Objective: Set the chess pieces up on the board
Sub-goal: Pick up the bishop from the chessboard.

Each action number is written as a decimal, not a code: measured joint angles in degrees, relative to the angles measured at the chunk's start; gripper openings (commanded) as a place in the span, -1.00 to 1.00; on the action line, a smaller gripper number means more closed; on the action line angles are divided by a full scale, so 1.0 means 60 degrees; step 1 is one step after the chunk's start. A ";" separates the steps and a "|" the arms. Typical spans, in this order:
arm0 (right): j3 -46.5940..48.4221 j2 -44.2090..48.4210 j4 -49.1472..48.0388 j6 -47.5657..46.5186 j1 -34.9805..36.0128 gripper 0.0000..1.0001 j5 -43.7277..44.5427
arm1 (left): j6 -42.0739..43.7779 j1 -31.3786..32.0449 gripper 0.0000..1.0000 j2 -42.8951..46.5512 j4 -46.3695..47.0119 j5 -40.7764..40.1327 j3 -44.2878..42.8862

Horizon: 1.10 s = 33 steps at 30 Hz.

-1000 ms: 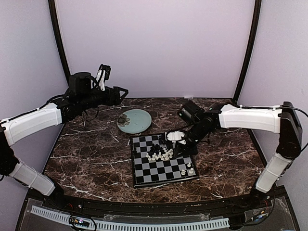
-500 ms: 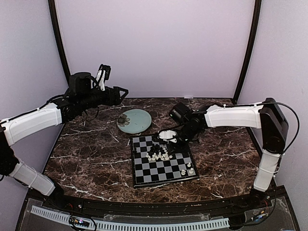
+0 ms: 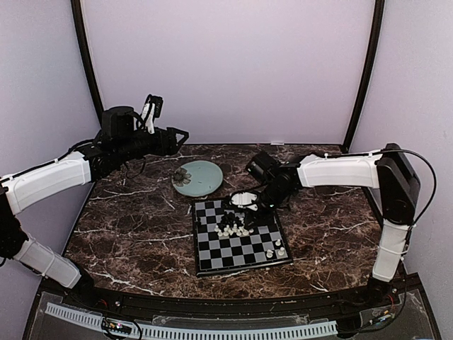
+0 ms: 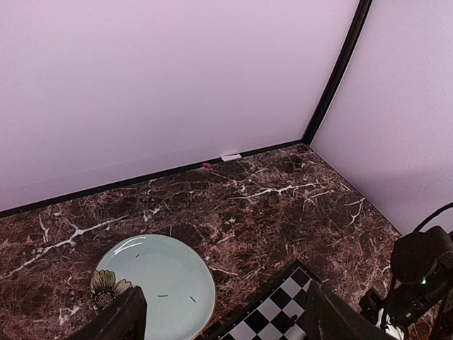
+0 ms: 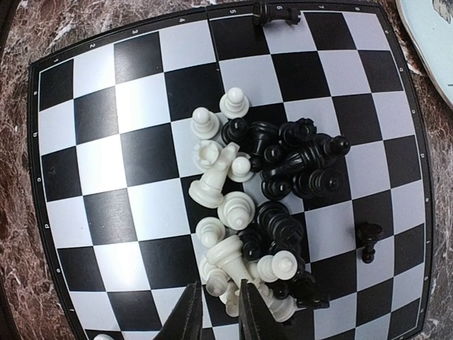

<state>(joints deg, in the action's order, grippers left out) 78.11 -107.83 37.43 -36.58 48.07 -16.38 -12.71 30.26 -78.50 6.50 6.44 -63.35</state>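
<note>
The chequered board lies at the table's centre, also in the right wrist view and the left wrist view. A heap of cream-white and black chess pieces lies jumbled mid-board. Three white pieces stand at its near right corner. One black piece lies at one edge, and one stands alone. My right gripper hovers over the heap, its jaws a narrow gap apart above white pieces. My left gripper is wide open and empty, high at the back left.
A round pale green plate with small dark bits lies just behind the board's far left corner, also in the left wrist view. Purple walls close the table at the back and sides.
My right gripper has moved left from the board's far right part to above the heap of pieces. The left arm has not moved.
</note>
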 measured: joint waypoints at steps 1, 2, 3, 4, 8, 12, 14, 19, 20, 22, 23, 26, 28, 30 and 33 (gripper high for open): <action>0.0000 -0.0007 0.0018 -0.0011 0.0011 -0.60 -0.0025 | -0.0004 0.0000 0.59 0.0000 0.0000 0.0000 0.0000; 0.0000 -0.0011 0.0022 -0.0033 0.0018 -0.60 -0.0036 | 0.0000 0.0000 0.59 0.0000 0.0000 0.0000 0.0000; 0.0000 -0.0015 0.0026 -0.0047 0.0025 -0.61 -0.0044 | 0.0000 0.0000 0.59 0.0000 0.0004 0.0000 0.0000; 0.0000 -0.0018 0.0033 -0.0069 0.0040 -0.62 -0.0051 | 0.0000 0.0000 0.59 0.0000 0.0000 0.0000 0.0000; 0.0000 -0.0087 0.0051 -0.0106 0.0080 -0.63 -0.0055 | 0.0000 0.0000 0.59 0.0000 0.0000 0.0000 0.0000; 0.0000 -0.0160 0.0055 -0.0124 0.0124 -0.66 -0.0036 | 0.0000 0.0000 0.59 0.0000 0.0004 0.0000 0.0000; 0.0000 -0.0175 0.0055 -0.0146 0.0157 -0.72 -0.0007 | 0.0000 0.0000 0.59 0.0000 0.0000 0.0000 0.0000; 0.0000 -0.0175 0.0044 -0.0178 0.0211 -0.92 0.0033 | 0.0000 0.0000 0.59 0.0000 0.0000 0.0000 0.0000; 0.0000 -0.0171 0.0047 -0.0157 0.0211 -0.94 0.0044 | 0.0000 0.0000 0.59 0.0000 0.0000 0.0000 0.0000; 0.0000 -0.0138 0.0058 -0.0164 0.0211 -0.95 0.0069 | 0.0000 0.0000 0.59 0.0000 0.0000 -0.0004 0.0000; 0.0000 -0.0124 0.0073 -0.0175 0.0211 -0.95 0.0087 | 0.0000 0.0000 0.59 0.0000 0.0000 0.0000 0.0000; -0.0040 0.0036 0.0153 -0.0171 0.0215 -0.95 0.0153 | 0.0000 0.0000 0.59 0.0000 0.0000 0.0000 0.0000; -0.0087 0.0266 0.0277 -0.0168 0.0215 -0.94 0.0175 | 0.0000 0.0000 0.59 0.0000 0.0000 0.0000 0.0000; -0.0146 0.0535 0.0382 -0.0160 0.0215 -0.94 0.0182 | 0.0000 0.0000 0.59 0.0000 0.0000 -0.0004 0.0000; -0.0331 0.1009 0.0546 -0.0160 0.0229 -0.94 0.0171 | 0.0000 0.0000 0.59 0.0000 0.0000 0.0000 0.0000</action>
<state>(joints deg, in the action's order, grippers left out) 76.12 -101.78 40.71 -37.54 49.45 -15.35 -12.71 30.26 -78.50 6.50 6.44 -63.35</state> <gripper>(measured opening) 0.034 0.794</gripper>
